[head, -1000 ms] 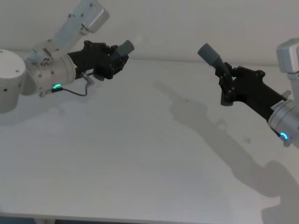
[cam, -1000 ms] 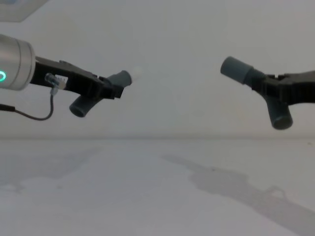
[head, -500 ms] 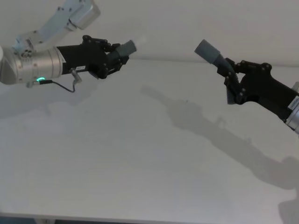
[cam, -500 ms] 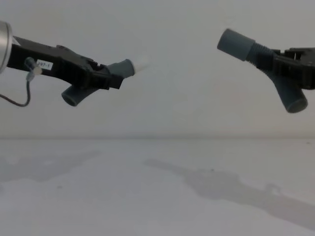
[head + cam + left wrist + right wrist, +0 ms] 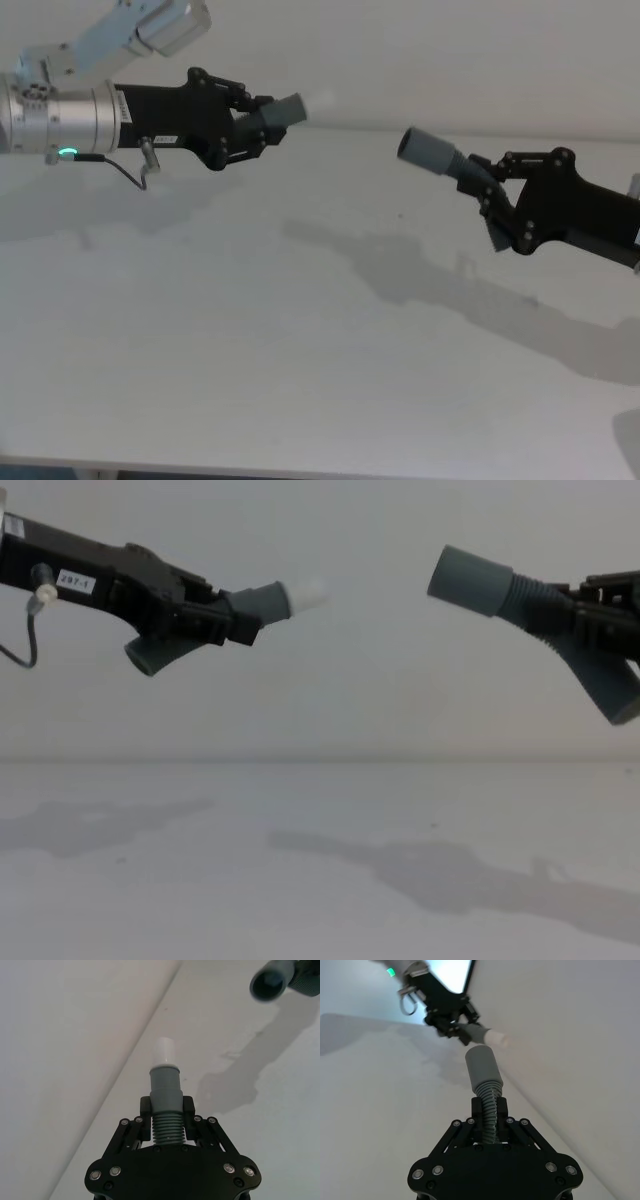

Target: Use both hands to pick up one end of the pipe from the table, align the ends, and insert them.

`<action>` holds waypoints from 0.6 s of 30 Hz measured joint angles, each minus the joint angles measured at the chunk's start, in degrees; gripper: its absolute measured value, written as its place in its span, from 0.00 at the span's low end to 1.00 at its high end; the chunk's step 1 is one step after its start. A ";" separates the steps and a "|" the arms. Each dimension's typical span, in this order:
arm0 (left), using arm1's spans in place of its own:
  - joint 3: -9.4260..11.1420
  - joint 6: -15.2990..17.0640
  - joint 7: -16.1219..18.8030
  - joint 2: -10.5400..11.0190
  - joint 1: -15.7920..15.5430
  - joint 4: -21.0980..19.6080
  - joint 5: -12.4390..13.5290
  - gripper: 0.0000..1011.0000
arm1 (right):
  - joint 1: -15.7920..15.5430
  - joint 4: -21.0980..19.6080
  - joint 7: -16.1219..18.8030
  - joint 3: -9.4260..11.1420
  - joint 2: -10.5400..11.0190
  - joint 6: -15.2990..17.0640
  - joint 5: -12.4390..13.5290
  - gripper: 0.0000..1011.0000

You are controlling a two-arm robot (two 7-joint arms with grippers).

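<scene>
While it hangs over the white surface (image 5: 250,360), the left end effector (image 5: 247,126) in the head view sits at the far left, squeezing the white-tipped pipe piece (image 5: 281,111). At the right, the right end effector (image 5: 492,188) grips the cuffed pipe piece (image 5: 428,152). From the left wrist, the white tip (image 5: 164,1051) sticks out past the fingers (image 5: 145,1109). From the right wrist, the grey cuff (image 5: 481,1066) points toward it. From the chest, the white tip and the grey cuff are well apart, high above the surface.

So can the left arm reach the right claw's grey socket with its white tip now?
Probably yes: the white tip in the left claw roughly faces the socket in the right claw across open air, above the table.
</scene>
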 joint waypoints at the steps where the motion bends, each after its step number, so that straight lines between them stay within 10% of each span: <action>1: 0.09 -0.20 -0.45 0.04 -0.22 0.01 -0.07 0.35 | 0.44 0.05 0.98 -0.48 0.66 -0.20 -0.04 0.16; 18: 4.18 -3.72 -10.18 1.99 -4.92 0.23 -0.69 0.35 | 2.73 -0.78 6.80 -3.98 4.66 -1.13 -1.81 0.15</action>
